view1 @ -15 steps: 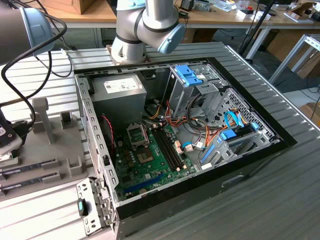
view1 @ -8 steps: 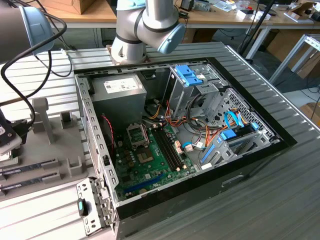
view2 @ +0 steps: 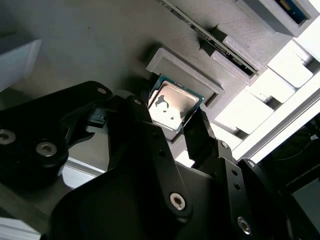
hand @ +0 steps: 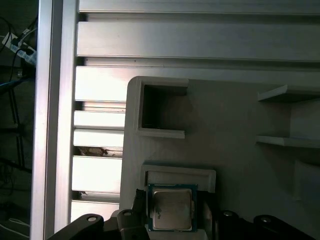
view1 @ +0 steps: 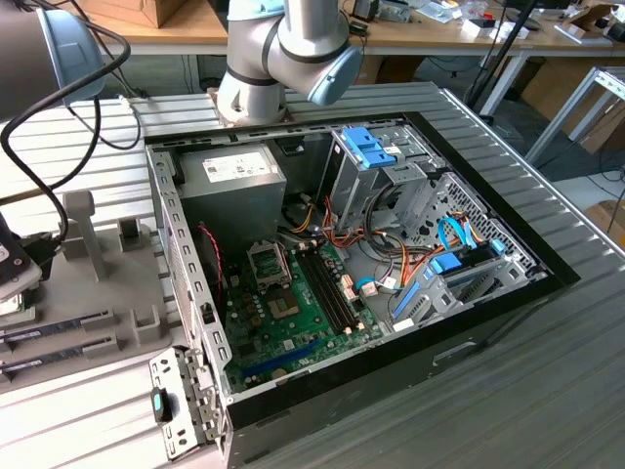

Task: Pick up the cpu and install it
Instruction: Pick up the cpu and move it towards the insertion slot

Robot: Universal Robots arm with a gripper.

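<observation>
The cpu [view2: 172, 106] is a small square chip with a shiny metal top. It lies in a shallow recess of a grey printed holder [view2: 100, 45], against a raised wall. In the first wrist view the cpu [hand: 171, 209] sits between two black fingertips. My gripper [view2: 169, 125] straddles it, and one finger [view2: 137, 116] and the other [view2: 199, 132] sit beside opposite edges. The gripper [hand: 172, 212] is open around the chip, which still rests in the holder. The open computer case [view1: 186, 244] shows the silver socket frame [view1: 267, 262] on the green motherboard.
The grey holder block [view1: 93, 293] stands at the exterior view's left beside the case, with long dark memory sticks [view1: 54, 332] in slots. A grey power-supply box [view1: 229, 186], drive cages [view1: 376, 156] and loose cables [view1: 410, 264] crowd the case. The arm's base [view1: 283, 49] stands behind it.
</observation>
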